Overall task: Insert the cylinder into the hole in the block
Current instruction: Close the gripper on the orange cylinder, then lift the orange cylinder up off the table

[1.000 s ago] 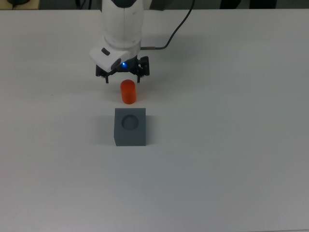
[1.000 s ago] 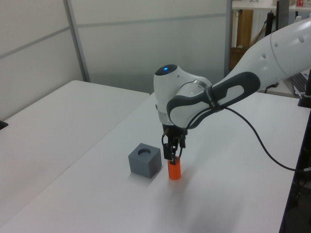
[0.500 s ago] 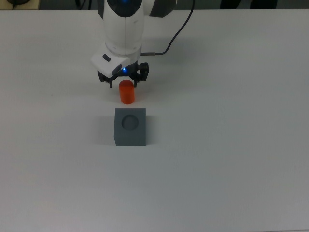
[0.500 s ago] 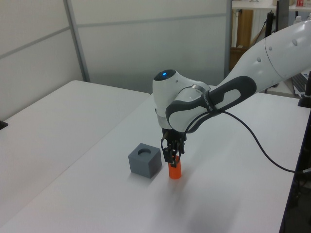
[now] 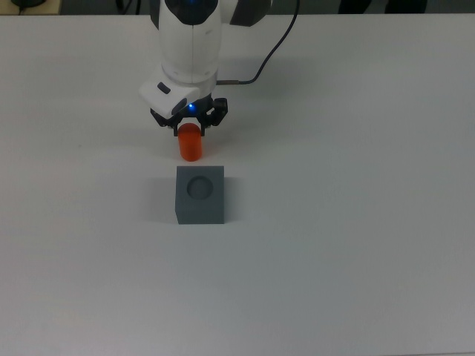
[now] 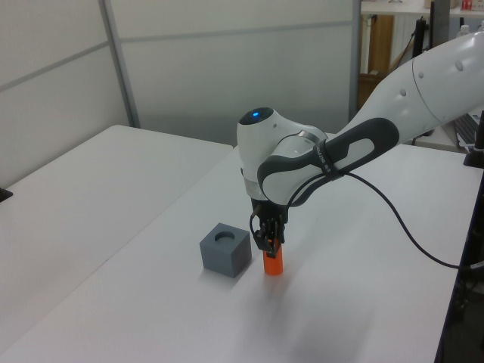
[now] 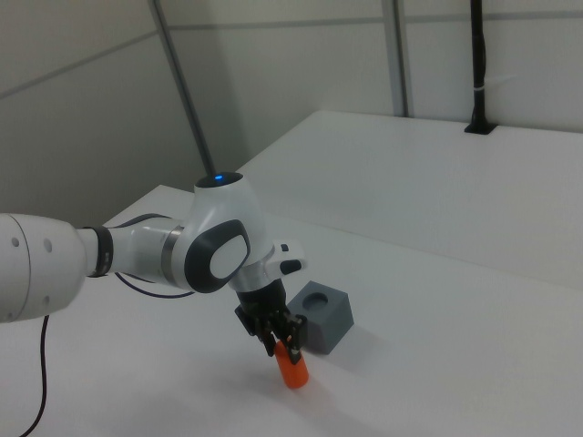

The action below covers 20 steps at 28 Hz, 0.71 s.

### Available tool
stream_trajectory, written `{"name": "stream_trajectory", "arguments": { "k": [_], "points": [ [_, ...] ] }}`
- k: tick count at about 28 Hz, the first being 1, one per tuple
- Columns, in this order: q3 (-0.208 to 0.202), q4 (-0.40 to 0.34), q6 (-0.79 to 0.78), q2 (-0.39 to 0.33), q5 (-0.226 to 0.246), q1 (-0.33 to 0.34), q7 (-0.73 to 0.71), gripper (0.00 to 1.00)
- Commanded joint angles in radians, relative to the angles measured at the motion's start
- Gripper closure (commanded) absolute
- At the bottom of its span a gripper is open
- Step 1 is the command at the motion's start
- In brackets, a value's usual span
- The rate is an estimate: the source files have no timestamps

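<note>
**Top view: gripper closed around the orange cylinder, block just beside**

Top view shows the gripper point(image 5: 190, 124) low over the table, its two black fingers point(image 5: 210, 119) drawn in narrow on either side of the upper part of the cylinder point(image 5: 190, 144). The cylinder's lower body sticks out below the fingers toward the top view's bottom edge. A small blue light glows on the top of the hand between the fingers.

From the left view the gripper point(image 6: 269, 238) points straight down and clasps the top of the cylinder point(image 6: 272, 262), which stands upright; its base looks to be at the table surface, though whether it touches or is just lifted cannot be told. In the right view the gripper point(image 7: 281, 342) holds the cylinder point(image 7: 292, 369) with the orange body leaning slightly toward the right view's right.

The block point(image 5: 200, 194) sits on the table just beside the cylinder, apart from it, toward the top view's bottom. Its round hole point(image 5: 199, 188) faces up and holds nothing. In the left view the block point(image 6: 225, 249) lies at the left view's left of the cylinder; in the right view the block point(image 7: 322, 315) is behind and to the right view's right of it.

The white arm point(image 5: 190, 44) reaches in from the top view's upper edge, and a black cable point(image 5: 272, 52) trails from it across the white table point(image 5: 356, 245). Grey wall panels point(image 6: 227, 68) stand behind the table in the left view
</note>
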Motion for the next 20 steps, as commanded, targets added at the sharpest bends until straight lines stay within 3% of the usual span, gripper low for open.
{"name": "stream_trajectory", "arguments": {
  "k": [1,2,5,7,11,17,20],
  "points": [
    [-0.007,0.069,-0.077,-0.032,-0.015,-0.001,-0.016,0.84],
    [-0.008,0.136,-0.16,-0.028,-0.007,-0.003,-0.034,0.84],
    [-0.008,0.245,-0.272,-0.017,0.003,-0.008,-0.049,0.84],
    [-0.008,0.332,-0.327,-0.01,0.044,-0.018,-0.051,0.84],
    [-0.01,0.408,-0.332,0.007,0.078,-0.026,-0.059,0.84],
    [-0.004,0.538,-0.329,0.112,0.068,-0.025,-0.053,0.82],
    [0.0,0.542,-0.319,0.132,0.063,-0.023,-0.059,0.82]
  ]
}}
